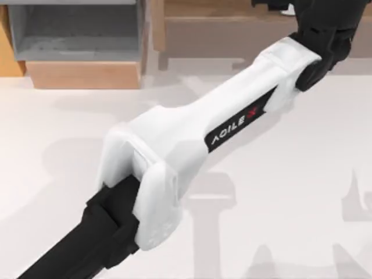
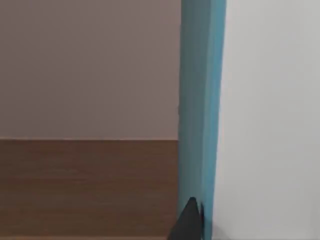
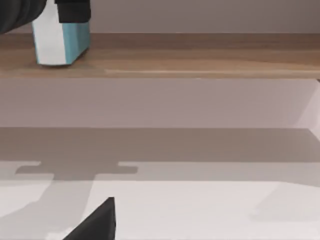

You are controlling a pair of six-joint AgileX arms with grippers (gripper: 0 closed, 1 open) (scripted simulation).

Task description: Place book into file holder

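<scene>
Overhead, the left arm stretches diagonally across the pale worktop toward the long brown wooden shelf at the back right. Its jaws are clenched on the teal book, held upright with its lower edge at the shelf's surface. The grey file holder stands open-topped at the back left, well apart from the book. Likely next comes the carry: lifting the book clear of the shelf first, keeping it vertical, then travelling left and lowering it squarely between the holder's thin walls without clipping them. The right arm's finger hangs low over the worktop; whether its jaws are parted cannot be told.
</scene>
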